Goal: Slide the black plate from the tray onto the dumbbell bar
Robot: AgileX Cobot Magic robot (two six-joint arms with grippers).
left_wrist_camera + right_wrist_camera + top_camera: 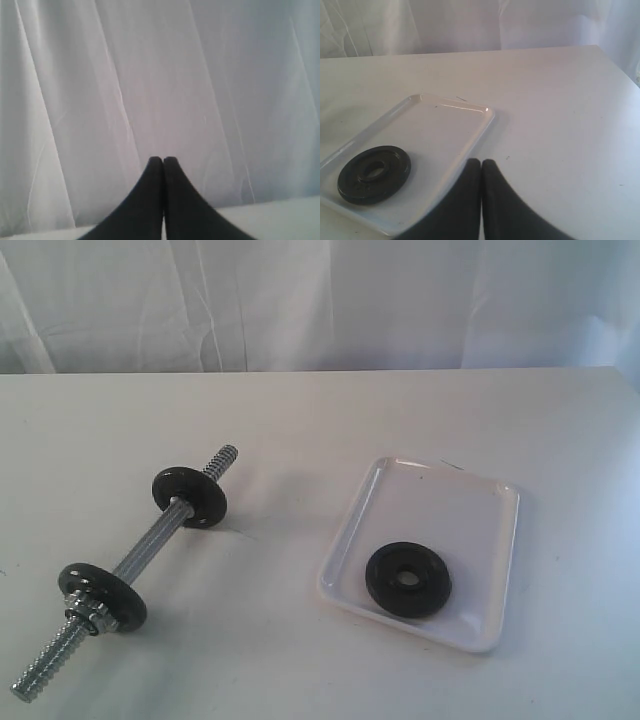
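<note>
The black plate (408, 579) lies flat in the near part of the white tray (470, 510), right of the table's middle. The right wrist view shows that black plate (374, 174) and the tray (445, 125) too. The chrome dumbbell bar (150, 546) lies diagonally on the left of the table, with two thin black discs and a nut on it. My right gripper (481, 162) is shut and empty, well above the table and apart from the plate. My left gripper (163, 159) is shut and empty, facing the white curtain. Neither gripper shows in the exterior view.
A white curtain (320, 300) hangs behind the white table (300, 420). The table's far edge runs below the curtain, and its right edge (620, 65) shows in the right wrist view.
</note>
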